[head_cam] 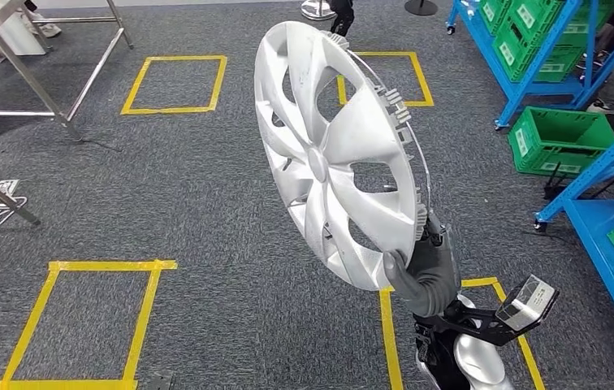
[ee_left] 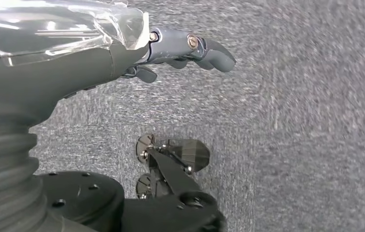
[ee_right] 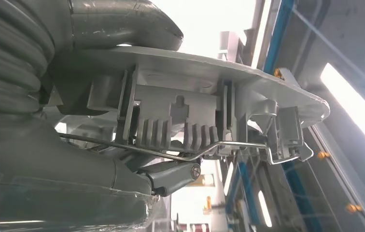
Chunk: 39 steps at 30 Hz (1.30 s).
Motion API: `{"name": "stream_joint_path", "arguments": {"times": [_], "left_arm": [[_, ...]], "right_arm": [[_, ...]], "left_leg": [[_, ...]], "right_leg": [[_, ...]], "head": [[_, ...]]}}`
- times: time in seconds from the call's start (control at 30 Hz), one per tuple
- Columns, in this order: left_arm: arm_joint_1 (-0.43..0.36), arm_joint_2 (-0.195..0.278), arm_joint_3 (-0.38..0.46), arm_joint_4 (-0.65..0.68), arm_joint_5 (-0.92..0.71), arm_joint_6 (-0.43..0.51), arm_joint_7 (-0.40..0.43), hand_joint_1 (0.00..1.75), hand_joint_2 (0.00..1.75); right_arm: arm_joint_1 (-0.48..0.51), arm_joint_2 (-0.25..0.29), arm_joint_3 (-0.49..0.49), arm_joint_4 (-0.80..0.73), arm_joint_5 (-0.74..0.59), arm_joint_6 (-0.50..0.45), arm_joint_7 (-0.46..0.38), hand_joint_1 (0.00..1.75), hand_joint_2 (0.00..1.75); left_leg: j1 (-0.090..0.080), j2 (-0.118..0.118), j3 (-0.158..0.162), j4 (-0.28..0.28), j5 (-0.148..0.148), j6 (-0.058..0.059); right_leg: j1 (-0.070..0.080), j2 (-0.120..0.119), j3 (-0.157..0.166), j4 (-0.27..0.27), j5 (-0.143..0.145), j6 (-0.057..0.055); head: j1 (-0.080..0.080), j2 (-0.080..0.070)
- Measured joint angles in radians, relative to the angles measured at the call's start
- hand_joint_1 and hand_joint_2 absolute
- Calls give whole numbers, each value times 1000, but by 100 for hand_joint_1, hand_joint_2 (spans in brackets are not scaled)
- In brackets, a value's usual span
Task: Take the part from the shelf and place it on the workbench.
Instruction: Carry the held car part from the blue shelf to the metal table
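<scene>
Fingers (ee_right: 171, 176) of our right hand (head_cam: 425, 272) are clamped on the rim of the part (head_cam: 336, 154), a silver wheel cover: the thumb (ee_right: 122, 21) presses its face while the darker fingers hook behind, against the clips and the wire ring (ee_right: 171, 152). From the head view we hold the cover by its lower edge, upright and tilted, raised in the air above the grey carpet (head_cam: 206, 203) and its yellow tape squares (head_cam: 84, 325). Our left hand (ee_left: 190, 48) hangs beside the body over the carpet, holding nothing, its fingers loosely curled but not closed. Further out, the blue shelf (head_cam: 531, 57) with green crates (head_cam: 559, 138) stands to our right, and metal frame legs (head_cam: 52, 65) rise at the far left; we cannot tell whether they belong to the bench. We judge the picking done: the part is off the shelf and securely held. What is left is carrying it to the bench and setting it down.
</scene>
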Motion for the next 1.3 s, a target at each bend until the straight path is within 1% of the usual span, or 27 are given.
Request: {"name": "stream_joint_path", "arguments": {"times": [0.03,0.07,0.13,0.2,0.27,0.3,0.33,0.4,0.47,0.5,0.53,0.57,0.63,0.7,0.77,0.8,0.87,0.9,0.93,1.0,1.03,1.07,1.1,1.17,1.2,1.23,1.3], "left_arm": [[0,0,0,0,0,0,0,0,175],[0,1,0,0,0,0,0,0,175],[-3,2,0,0,0,0,1,0,175],[-6,2,-1,0,0,1,1,0,175],[-6,3,-1,0,0,1,1,0,175],[-5,3,-1,0,-1,2,1,0,175],[-5,3,-1,0,-1,3,2,0,175],[-9,3,-1,0,-4,4,3,0,175],[-11,3,-2,0,-6,4,4,0,175],[-11,2,-2,0,-7,4,4,0,175],[-10,2,-2,0,-7,4,4,0,175],[-10,2,-2,0,-7,4,4,0,175],[-10,2,-3,0,-8,4,4,0,175],[-10,1,-3,0,-10,4,5,0,175],[-8,1,-4,0,-12,6,5,0,175],[-5,2,-4,0,-13,8,5,0,175],[-4,3,-4,0,-15,11,5,0,175],[-6,3,-5,0,-16,11,5,0,175],[-7,2,-5,0,-16,11,5,0,175],[-8,1,-6,0,-16,12,5,0,175],[-8,0,-6,0,-16,12,5,0,175],[-7,0,-6,0,-16,12,5,0,175],[-7,1,-6,0,-17,12,5,0,175],[-9,2,-6,0,-17,12,5,0,175],[-11,2,-6,0,-17,12,5,0,175],[-12,3,-6,0,-18,12,5,0,175],[-11,4,-6,0,-17,12,5,0,175]], "right_arm": [[1,0,0,0,0,0,0,175,175],[0,0,1,0,0,0,0,175,175],[-1,0,0,0,0,0,0,175,175],[-1,0,0,0,0,0,0,175,175],[-1,0,0,-1,0,0,0,175,175],[-2,0,0,-1,0,0,0,175,175],[-2,0,-1,-1,0,0,-1,175,175],[-3,-2,-3,-1,0,0,-2,175,175],[-1,-3,-5,0,0,0,-4,175,175],[0,-3,-5,1,0,0,-4,175,175],[1,-4,-5,1,0,0,-4,175,175],[1,-5,-5,2,0,0,-4,175,175],[0,-5,-6,2,0,0,-6,175,175],[-1,-6,-7,1,1,0,-9,175,175],[-2,-6,-6,1,2,-2,-11,175,175],[-3,-5,-6,1,2,-3,-11,175,175],[-5,-4,-6,0,2,-5,-13,175,175],[-6,-3,-6,-1,2,-6,-14,175,175],[-6,-3,-6,-1,2,-6,-14,175,175],[-4,-3,-6,-1,3,-6,-14,175,175],[-3,-3,-6,-1,3,-6,-14,175,175],[-3,-3,-5,-1,3,-6,-14,175,175],[-3,-3,-5,-1,3,-7,-14,175,175],[-3,-2,-5,-1,3,-8,-14,175,175],[-3,-2,-5,-1,3,-9,-14,175,175],[-3,-2,-5,-1,3,-9,-14,175,175],[-3,0,-5,-2,3,-9,-14,175,175]], "left_leg": [[0,4,13,-28,21,1],[-1,15,45,-89,51,4],[-10,62,113,-217,93,15],[-21,84,137,-268,99,26],[-22,58,139,-274,102,37],[-20,45,144,-281,106,43],[-17,33,150,-288,111,50],[-13,6,155,-296,119,61],[-12,-24,155,-295,121,64],[-11,-39,155,-295,121,64],[-11,-56,156,-294,120,63],[-10,-71,157,-293,120,62],[-11,-100,155,-284,115,54],[-12,-123,148,-277,111,42],[-7,-141,142,-276,110,29],[-6,-131,138,-271,107,24],[-6,-73,114,-218,72,13],[-5,-35,88,-160,40,8],[-3,-13,54,-89,5,4],[2,-1,1,18,-33,-2],[3,1,1,18,-24,-3],[3,4,20,-18,-1,-3],[3,17,59,-90,33,0],[-4,57,132,-221,78,9],[-9,72,153,-259,89,15],[-13,75,155,-267,88,21],[-16,54,156,-275,93,33]], "right_leg": [[1,-11,1,0,-1,-1],[1,-21,2,0,-3,-1],[8,-40,5,0,-7,3],[15,-59,7,0,-12,10],[15,-75,8,0,-17,19],[13,-66,6,6,-23,23],[10,-46,-4,27,-35,24],[5,8,-55,130,-78,20],[2,31,-130,267,-118,21],[0,33,-153,300,-121,26],[-3,35,-156,289,-105,36],[-7,40,-137,237,-76,46],[-17,75,-76,93,-11,60],[-20,100,-43,22,19,53],[-15,86,-40,17,24,37],[-15,77,-38,15,26,31],[-16,56,-34,11,26,16],[-14,45,-32,10,25,10],[-10,32,-31,10,23,5],[-6,7,-31,10,20,2],[-5,-5,-30,10,19,1],[-4,-15,-29,10,18,2],[-3,-26,-27,10,16,3],[2,-44,-22,10,11,8],[5,-53,-19,10,10,12],[6,-61,-17,9,8,16],[6,-81,-13,4,6,26]], "head": [[0,0],[0,0],[0,0],[1,0],[1,0],[2,0],[2,0],[4,0],[5,0],[5,0],[5,0],[5,0],[5,0],[4,0],[4,0],[4,0],[2,0],[1,0],[0,0],[0,0],[0,0],[0,0],[0,0],[1,0],[1,0],[1,0],[1,0]]}}
